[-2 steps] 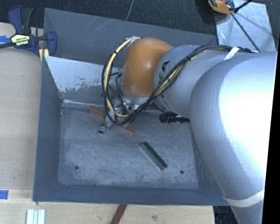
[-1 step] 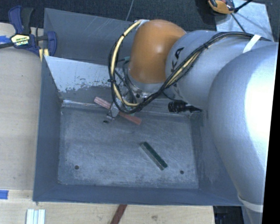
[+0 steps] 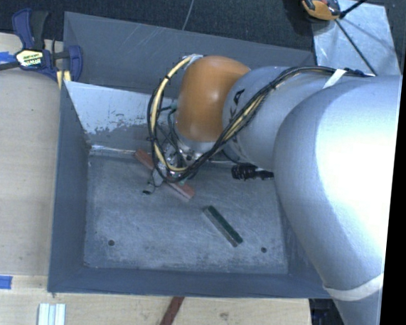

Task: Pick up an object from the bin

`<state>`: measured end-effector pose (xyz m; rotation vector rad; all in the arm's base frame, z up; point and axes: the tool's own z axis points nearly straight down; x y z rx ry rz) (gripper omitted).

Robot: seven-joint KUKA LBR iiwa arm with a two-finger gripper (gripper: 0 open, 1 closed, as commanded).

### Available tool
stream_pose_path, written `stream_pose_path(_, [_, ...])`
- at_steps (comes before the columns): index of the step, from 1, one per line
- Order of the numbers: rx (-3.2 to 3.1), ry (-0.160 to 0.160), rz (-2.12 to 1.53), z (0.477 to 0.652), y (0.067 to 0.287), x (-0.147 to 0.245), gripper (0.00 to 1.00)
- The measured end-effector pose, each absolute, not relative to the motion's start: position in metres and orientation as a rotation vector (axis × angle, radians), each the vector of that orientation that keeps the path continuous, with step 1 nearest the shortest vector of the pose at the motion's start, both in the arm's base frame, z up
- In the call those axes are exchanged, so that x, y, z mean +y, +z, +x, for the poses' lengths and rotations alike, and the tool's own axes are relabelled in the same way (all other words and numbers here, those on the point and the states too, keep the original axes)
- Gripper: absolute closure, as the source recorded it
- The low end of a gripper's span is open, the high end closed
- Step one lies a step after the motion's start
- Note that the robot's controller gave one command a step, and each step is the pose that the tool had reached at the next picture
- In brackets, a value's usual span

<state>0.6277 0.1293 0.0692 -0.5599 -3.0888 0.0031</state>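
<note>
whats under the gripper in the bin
A reddish-brown flat piece pokes out either side of the gripper, near the bin back wall. Its middle is covered by the gripper and its cables, so one piece or two is unclear.

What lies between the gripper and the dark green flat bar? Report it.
Camera view: a reddish-brown flat strip beside the gripper, then bare grey bin floor up to the dark green flat bar.

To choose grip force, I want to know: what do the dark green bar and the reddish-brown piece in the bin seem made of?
The dark green bar looks like plastic or painted metal: straight edges, matte, no shine. The reddish-brown piece is perhaps wood or rubber: dull surface, partly hidden under the arm.
</note>
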Motion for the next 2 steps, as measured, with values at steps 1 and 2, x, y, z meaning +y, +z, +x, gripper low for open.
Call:
stream_pose_path(1, [-3.088, 0.003, -0.56, 0.628, 0.075, 0.129, 1.0])
stream_pose_path(2, [-3.082, 0.005, -0.561, 0.626, 0.096, 0.129, 1.0])
